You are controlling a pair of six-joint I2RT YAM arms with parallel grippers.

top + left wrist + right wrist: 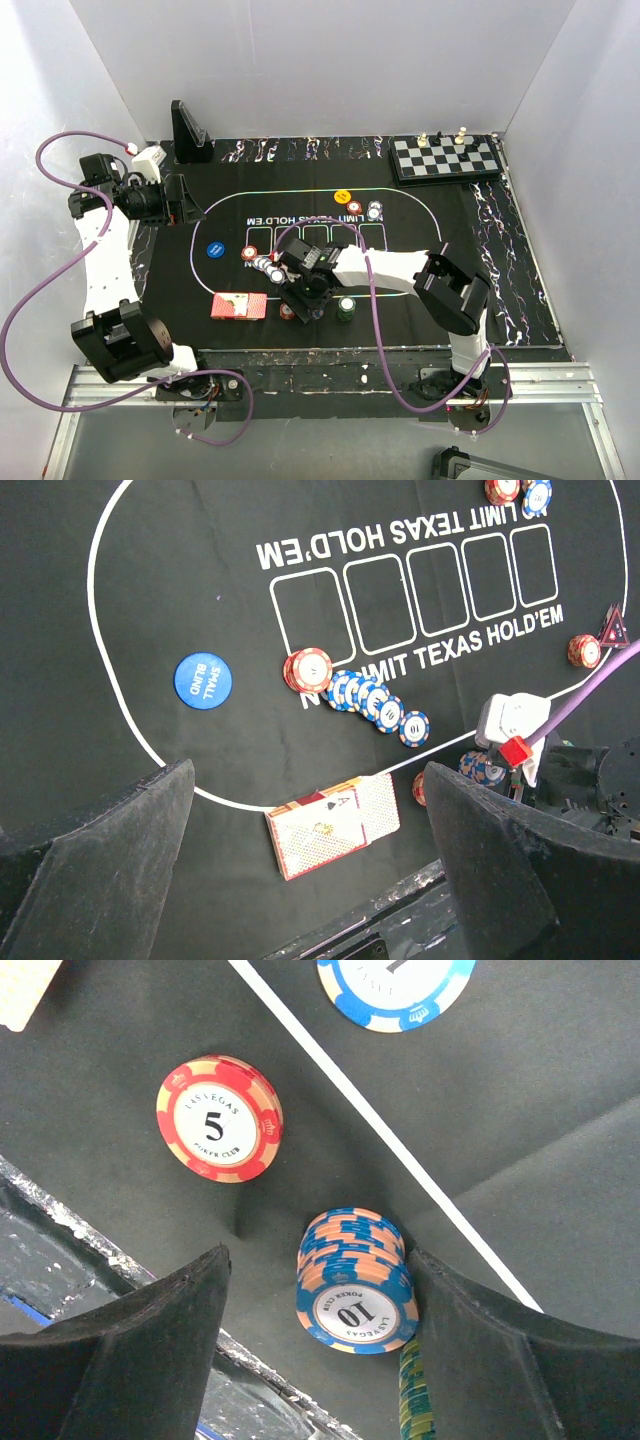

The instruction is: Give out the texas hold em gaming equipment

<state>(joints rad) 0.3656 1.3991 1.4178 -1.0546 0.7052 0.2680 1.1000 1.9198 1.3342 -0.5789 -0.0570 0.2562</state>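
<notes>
just between the spread right fingers, a stack of blue chips

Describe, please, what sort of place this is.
Probably a robot test cell staged as a poker table: white walls enclose a black mat printed for Texas Hold'em, with chips and cards on it, and two arms stand at the near edge.

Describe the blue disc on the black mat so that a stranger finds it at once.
Start at the black felt mat printed with a white oval. Inside the oval's left end, as the top camera sees it, the blue disc lies alone and flat. Unlike the striped-edged poker chips to its right, it is plain blue and reads SMALL BLIND.
</notes>
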